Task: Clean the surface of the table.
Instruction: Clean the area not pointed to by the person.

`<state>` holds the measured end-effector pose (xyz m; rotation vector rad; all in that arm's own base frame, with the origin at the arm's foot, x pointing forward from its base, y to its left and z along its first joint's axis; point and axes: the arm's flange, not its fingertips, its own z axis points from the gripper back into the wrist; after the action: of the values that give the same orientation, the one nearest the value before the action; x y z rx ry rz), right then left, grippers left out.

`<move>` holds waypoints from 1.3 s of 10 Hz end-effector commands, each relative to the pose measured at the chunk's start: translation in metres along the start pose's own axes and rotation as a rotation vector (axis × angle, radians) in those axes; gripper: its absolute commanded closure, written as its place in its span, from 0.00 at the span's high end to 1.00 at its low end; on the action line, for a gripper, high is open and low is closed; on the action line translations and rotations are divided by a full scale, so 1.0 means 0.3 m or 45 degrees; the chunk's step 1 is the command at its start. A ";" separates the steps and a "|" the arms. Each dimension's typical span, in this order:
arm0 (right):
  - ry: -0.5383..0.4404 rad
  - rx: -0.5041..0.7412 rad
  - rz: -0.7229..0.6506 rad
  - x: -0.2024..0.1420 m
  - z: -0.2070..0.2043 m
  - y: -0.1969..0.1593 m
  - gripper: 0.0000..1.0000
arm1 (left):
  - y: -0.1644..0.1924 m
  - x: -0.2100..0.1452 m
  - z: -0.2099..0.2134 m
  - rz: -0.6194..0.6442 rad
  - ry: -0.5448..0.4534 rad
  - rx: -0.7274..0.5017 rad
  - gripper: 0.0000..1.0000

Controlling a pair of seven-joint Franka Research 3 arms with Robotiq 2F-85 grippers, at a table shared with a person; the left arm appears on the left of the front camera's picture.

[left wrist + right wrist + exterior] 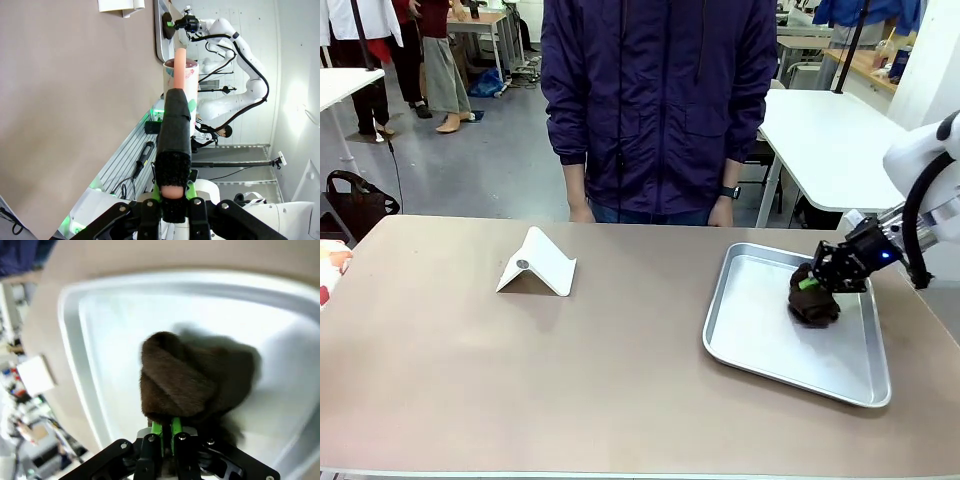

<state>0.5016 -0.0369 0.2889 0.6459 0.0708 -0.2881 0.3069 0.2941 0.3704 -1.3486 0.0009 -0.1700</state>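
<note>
We see the right tool [817, 282] clamped on a dark brown cloth [812, 303] in the metal tray [760, 345] on the table [570, 370]. Left tool [174, 200] grips a black-wrapped pink handle [176, 135].

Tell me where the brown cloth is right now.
In the front view the brown cloth lies in the metal tray on the table's right side, pinched by the right gripper, well right of the white folded stand.
</note>
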 end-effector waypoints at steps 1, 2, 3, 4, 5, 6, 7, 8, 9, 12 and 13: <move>0.112 -0.243 0.080 -0.060 0.044 -0.039 0.07 | -0.014 -0.011 -0.006 0.011 -0.005 -0.001 0.19; 0.138 -0.298 0.118 -0.082 0.032 -0.044 0.07 | -0.014 -0.011 -0.006 0.011 -0.005 -0.001 0.19; 0.159 -0.304 0.160 -0.104 0.021 -0.043 0.07 | -0.014 -0.011 -0.006 0.011 -0.005 -0.001 0.19; 0.164 -0.280 0.194 -0.122 0.019 -0.036 0.07 | -0.014 -0.011 -0.006 0.011 -0.005 -0.001 0.19; 0.168 -0.224 0.224 -0.138 0.019 -0.029 0.07 | -0.014 -0.011 -0.006 0.011 -0.005 -0.001 0.19; 0.157 -0.112 0.238 -0.143 0.032 -0.025 0.07 | -0.014 -0.011 -0.006 0.011 -0.005 -0.001 0.19; 0.154 0.016 0.247 -0.155 0.059 -0.023 0.07 | -0.014 -0.011 -0.006 0.011 -0.005 -0.001 0.19; 0.190 0.174 0.264 -0.179 0.101 -0.024 0.07 | -0.014 -0.011 -0.006 0.011 -0.005 -0.001 0.19; 0.267 0.402 0.291 -0.218 0.170 -0.031 0.07 | -0.014 -0.011 -0.006 0.011 -0.005 -0.001 0.19; 0.433 0.967 0.372 -0.357 0.336 -0.060 0.07 | -0.014 -0.011 -0.006 0.011 -0.005 -0.001 0.19; 0.406 1.080 0.355 -0.408 0.376 -0.070 0.07 | -0.014 -0.011 -0.006 0.011 -0.005 -0.001 0.19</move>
<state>0.3824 -0.0839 0.3849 1.4167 0.1738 0.0995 0.3068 0.2942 0.3707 -1.3480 0.0004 -0.1701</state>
